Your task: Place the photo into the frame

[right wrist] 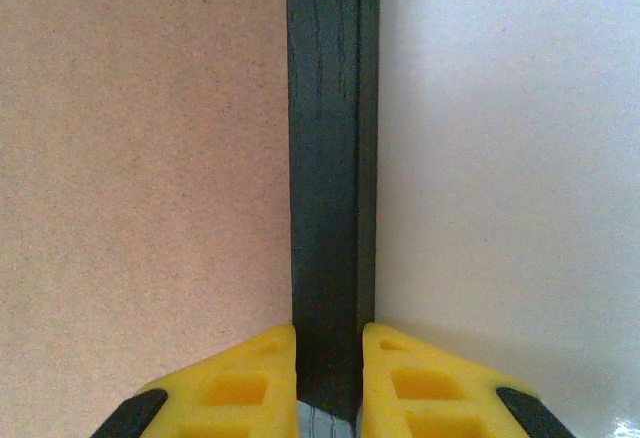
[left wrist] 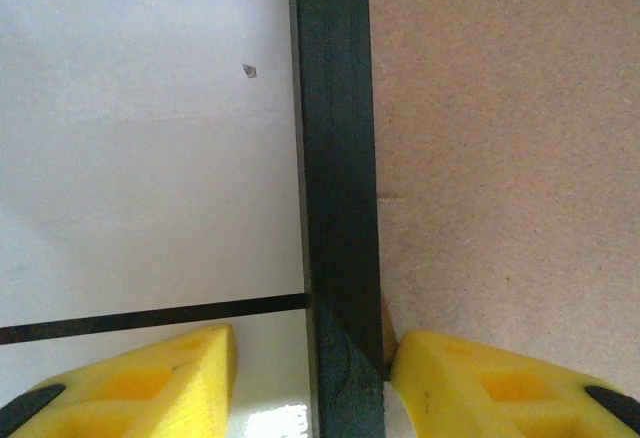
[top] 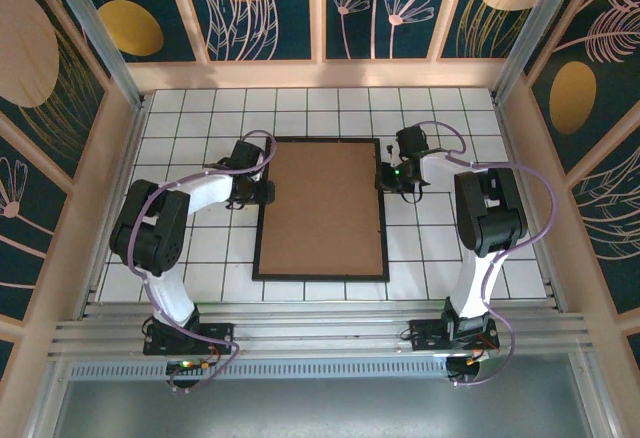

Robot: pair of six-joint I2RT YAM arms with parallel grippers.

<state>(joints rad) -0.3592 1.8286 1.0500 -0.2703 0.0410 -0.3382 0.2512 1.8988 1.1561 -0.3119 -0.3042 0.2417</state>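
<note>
The black frame lies flat on the tiled table with a plain brown backing board inside it. The photo is out of view. My left gripper straddles the frame's left rail and is open. Its inner finger rests over the board against the rail, while its outer finger stands well clear over the white tile. My right gripper is at the right rail near the far corner. In the right wrist view it is shut on the frame rail, with both yellow pads pressed to its sides.
White tiles with dark grout surround the frame on all sides. Wooden walls with metal posts enclose the table at left, right and back. A metal rail runs along the near edge by the arm bases.
</note>
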